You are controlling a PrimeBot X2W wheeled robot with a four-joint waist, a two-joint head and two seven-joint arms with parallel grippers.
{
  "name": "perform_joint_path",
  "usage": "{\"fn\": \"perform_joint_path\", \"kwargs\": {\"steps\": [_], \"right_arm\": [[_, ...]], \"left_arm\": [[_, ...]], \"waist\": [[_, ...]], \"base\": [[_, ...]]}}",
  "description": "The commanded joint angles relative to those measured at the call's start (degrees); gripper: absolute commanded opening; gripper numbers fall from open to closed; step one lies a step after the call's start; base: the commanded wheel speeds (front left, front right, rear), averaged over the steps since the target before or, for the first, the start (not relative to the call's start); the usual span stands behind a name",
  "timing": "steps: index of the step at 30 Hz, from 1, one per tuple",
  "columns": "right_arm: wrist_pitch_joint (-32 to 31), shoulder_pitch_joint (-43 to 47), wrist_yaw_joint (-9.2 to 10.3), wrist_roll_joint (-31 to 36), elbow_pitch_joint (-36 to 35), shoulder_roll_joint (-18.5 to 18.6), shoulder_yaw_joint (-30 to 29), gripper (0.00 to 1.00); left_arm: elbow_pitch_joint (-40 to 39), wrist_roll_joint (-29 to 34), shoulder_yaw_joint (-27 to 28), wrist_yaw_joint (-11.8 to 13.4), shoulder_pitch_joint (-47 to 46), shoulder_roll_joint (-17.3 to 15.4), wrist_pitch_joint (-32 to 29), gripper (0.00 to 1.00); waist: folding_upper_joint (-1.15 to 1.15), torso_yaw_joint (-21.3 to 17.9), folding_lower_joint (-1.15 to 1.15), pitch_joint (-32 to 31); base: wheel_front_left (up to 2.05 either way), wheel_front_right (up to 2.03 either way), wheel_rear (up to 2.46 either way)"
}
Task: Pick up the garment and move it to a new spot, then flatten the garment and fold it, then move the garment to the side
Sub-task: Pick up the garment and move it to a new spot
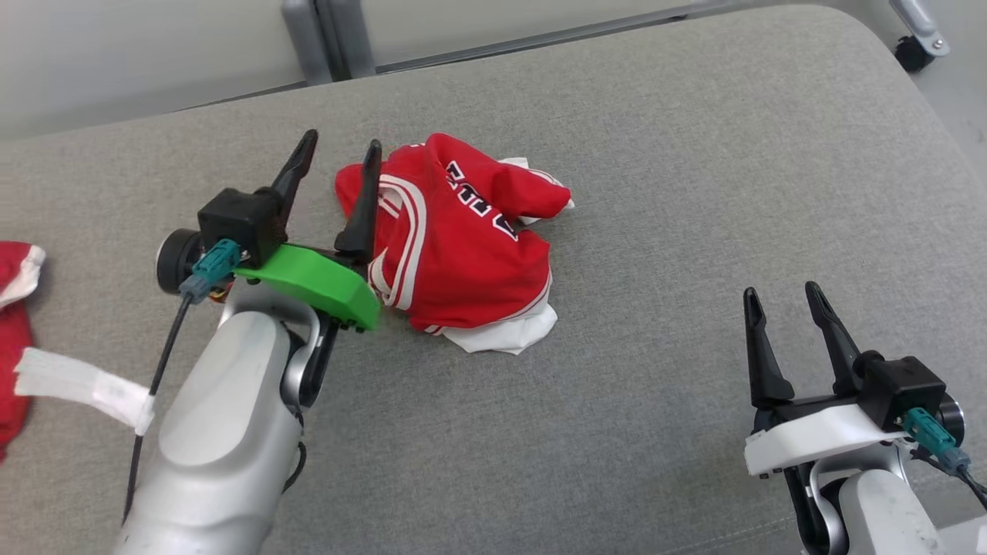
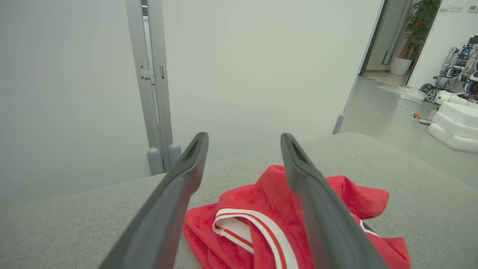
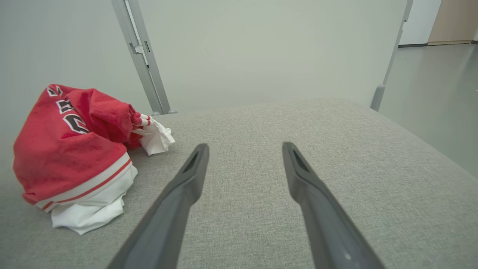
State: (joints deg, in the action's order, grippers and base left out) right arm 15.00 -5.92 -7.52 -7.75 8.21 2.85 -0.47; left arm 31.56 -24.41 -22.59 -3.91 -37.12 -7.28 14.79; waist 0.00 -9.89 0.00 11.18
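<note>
Fingers of the left gripper (image 1: 341,146) gape wide at nine o'clock of the crumpled red-and-white fabric jersey (image 1: 463,239), bunched on the grey upholstered cushion (image 1: 694,154); the right gripper (image 1: 781,294), at four o'clock, is spread too.

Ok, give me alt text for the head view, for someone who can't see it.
A crumpled red garment with white trim lies on a grey padded surface. The left gripper is open at its left edge; the right gripper is open, well apart at the lower right. Another red cloth shows at the far left.
</note>
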Motion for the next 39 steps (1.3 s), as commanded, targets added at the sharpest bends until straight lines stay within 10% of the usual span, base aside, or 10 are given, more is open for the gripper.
{"fn": "perform_joint_path", "kwargs": {"steps": [1,18,39], "right_arm": [[0.3,0.6,0.06,0.5,-0.4,0.1,0.0,1.00],[0.2,3.2,0.06,2.1,-0.5,0.3,1.9,1.00],[-1.1,5.8,0.06,1.0,-0.1,0.7,3.3,1.00]], "left_arm": [[-1.1,0.7,0.6,0.6,1.8,-1.2,0.4,1.00],[-20.9,5.7,15.9,2.8,26.5,-7.8,0.4,1.00],[-24.5,9.4,21.4,-0.4,37.6,-1.6,0.4,1.00]], "waist": [[0.00,2.3,0.00,-2.0],[0.00,8.9,0.00,-6.8],[0.00,11.4,0.00,-9.1]], "base": [[0.00,0.00,0.00],[0.00,0.00,0.00],[0.00,0.00,0.00]]}}
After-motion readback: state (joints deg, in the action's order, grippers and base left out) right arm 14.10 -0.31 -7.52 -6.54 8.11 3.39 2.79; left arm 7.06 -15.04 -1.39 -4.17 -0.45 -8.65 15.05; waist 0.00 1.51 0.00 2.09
